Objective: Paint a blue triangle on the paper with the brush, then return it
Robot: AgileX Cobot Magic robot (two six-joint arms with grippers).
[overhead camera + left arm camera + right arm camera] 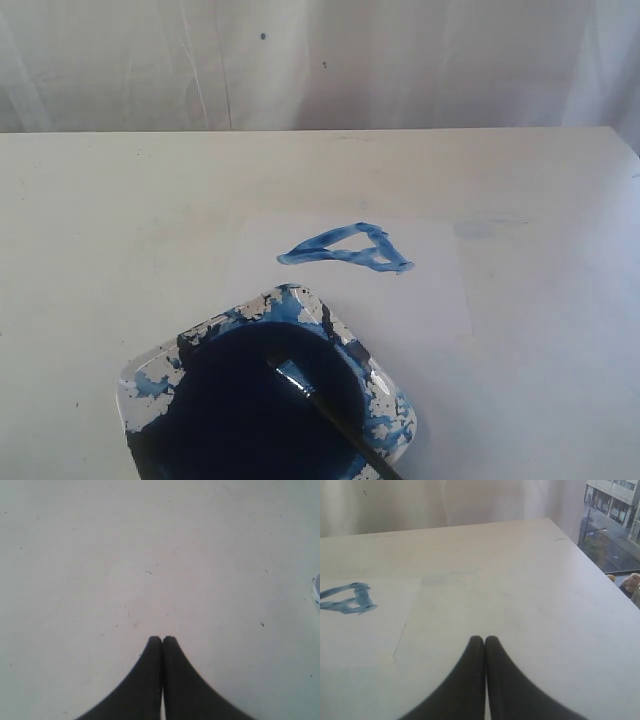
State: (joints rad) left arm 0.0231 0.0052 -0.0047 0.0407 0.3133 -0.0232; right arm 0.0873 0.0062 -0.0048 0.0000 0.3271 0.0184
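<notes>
While the left gripper (162, 639) and right gripper (484, 638) hang clenched empty, the brush (340, 422) propped on the paint dish (145, 377) rim could roll off, smearing the paper (420, 300) beside it.

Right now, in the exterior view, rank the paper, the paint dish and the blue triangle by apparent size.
1. The paint dish and the paper look similar in size. The dish is nearer and cropped by the frame, so I leave them unranked.
2. The blue triangle is clearly the smallest.
</notes>
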